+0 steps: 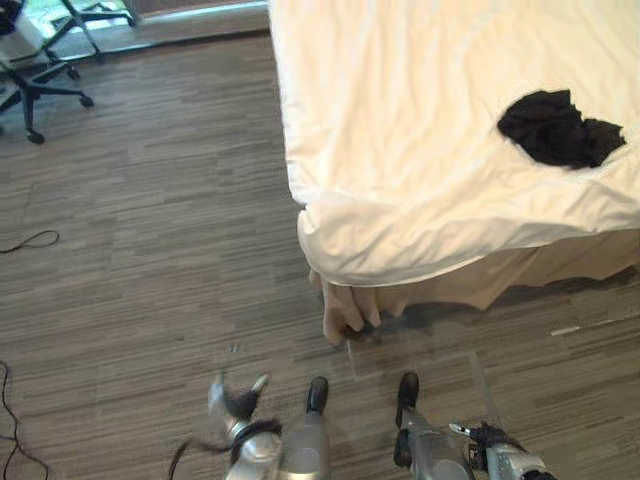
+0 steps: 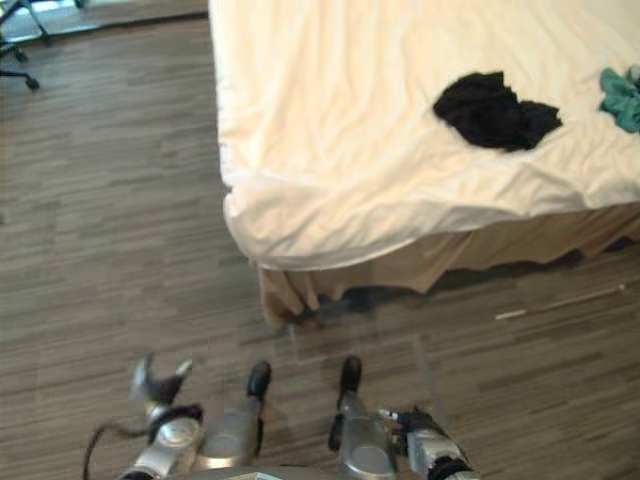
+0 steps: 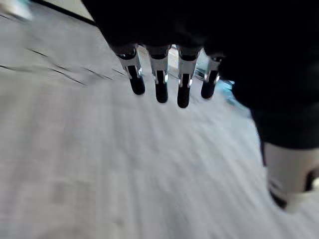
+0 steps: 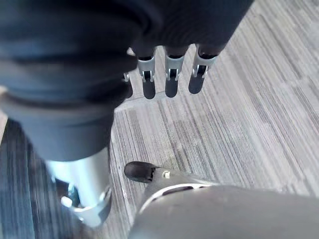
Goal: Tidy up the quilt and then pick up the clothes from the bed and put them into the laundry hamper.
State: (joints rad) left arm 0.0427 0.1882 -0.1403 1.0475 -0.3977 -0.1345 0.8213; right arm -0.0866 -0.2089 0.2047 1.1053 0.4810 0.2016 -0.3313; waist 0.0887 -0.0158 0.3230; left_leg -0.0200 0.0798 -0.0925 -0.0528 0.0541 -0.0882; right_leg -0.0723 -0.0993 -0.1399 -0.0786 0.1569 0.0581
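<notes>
quilt: white quilt (image 1: 420, 120) covers the bed, lies fairly smooth, front edge hanging over the corner, ahead and to the right of both hands.
clothes: black garment (image 1: 558, 128) bunched on quilt, far right; teal garment (image 2: 622, 98) further right at bed edge. Well apart from both hands.
nearer hand: right hand (image 4: 167, 79), by my judgement; clothes lie on its side.
left hand (image 3: 159, 79): low, over wood floor (image 1: 150, 250), fingers straight, holding nothing.
right hand pose: hangs low over floor, fingers relaxed, empty.
hamper: can't tell where.
</notes>
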